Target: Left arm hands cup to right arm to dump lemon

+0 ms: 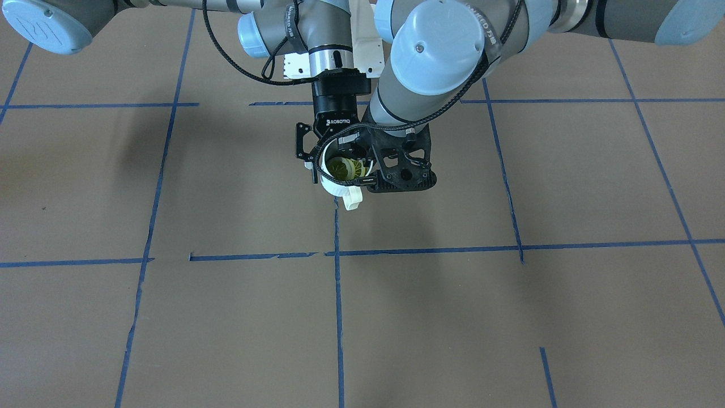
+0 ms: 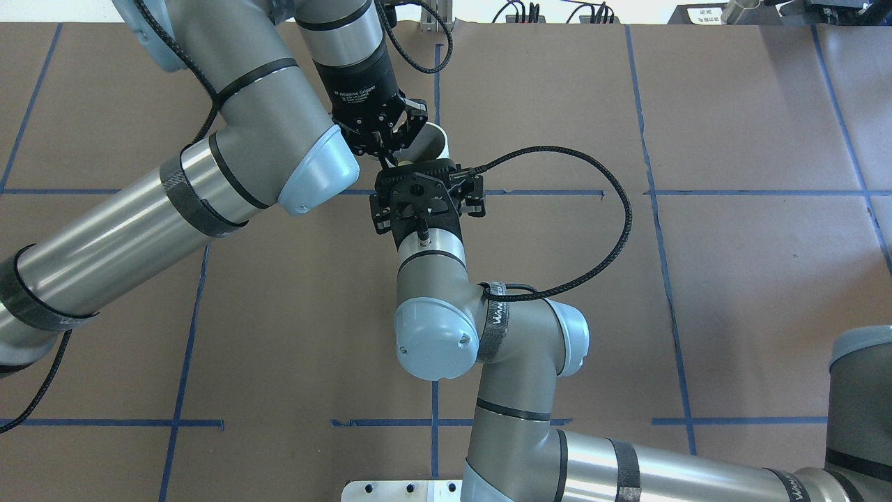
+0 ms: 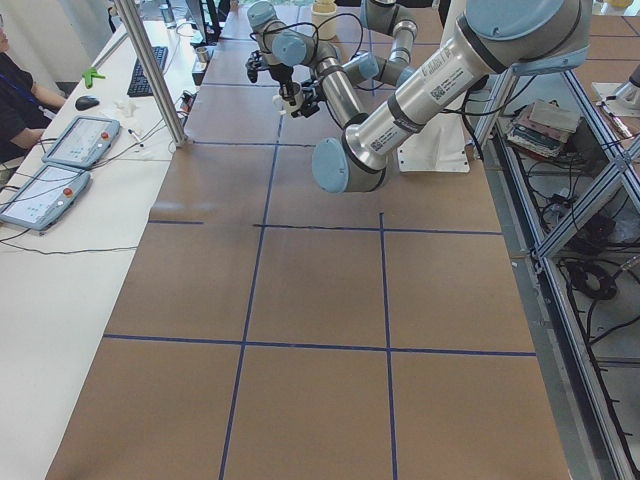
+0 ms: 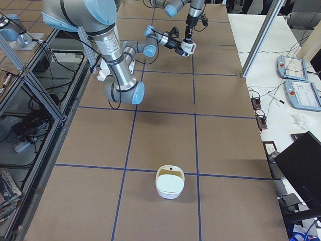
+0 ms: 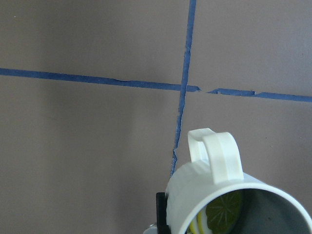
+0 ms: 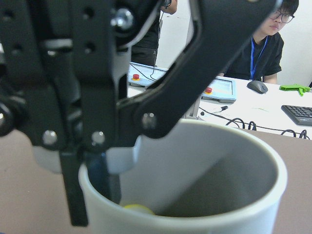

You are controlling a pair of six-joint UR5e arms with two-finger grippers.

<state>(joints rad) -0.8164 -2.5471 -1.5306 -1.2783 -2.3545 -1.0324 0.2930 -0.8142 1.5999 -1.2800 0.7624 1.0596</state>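
Note:
The cream-white cup (image 1: 335, 190) hangs above the table, handle towards the front camera. It also shows in the overhead view (image 2: 433, 141), the left wrist view (image 5: 209, 190) and the right wrist view (image 6: 204, 161). Yellow-green lemon slices (image 1: 342, 168) lie inside it (image 5: 223, 212). My left gripper (image 1: 327, 164), openwork with a looped cable, points straight down (image 2: 390, 143) and is shut on the cup's rim, one finger inside and one outside. My right gripper (image 1: 391, 175), lettered ROBOTIQ, lies level beside the cup (image 2: 426, 174). Its jaws look spread wider than the cup.
A white bowl (image 4: 169, 182) stands on the brown table towards its right end. Blue tape lines (image 1: 338, 317) grid the tabletop. The operators' desk with tablets (image 3: 70, 140) runs along the far side. Both arms' elbows hang out to either side.

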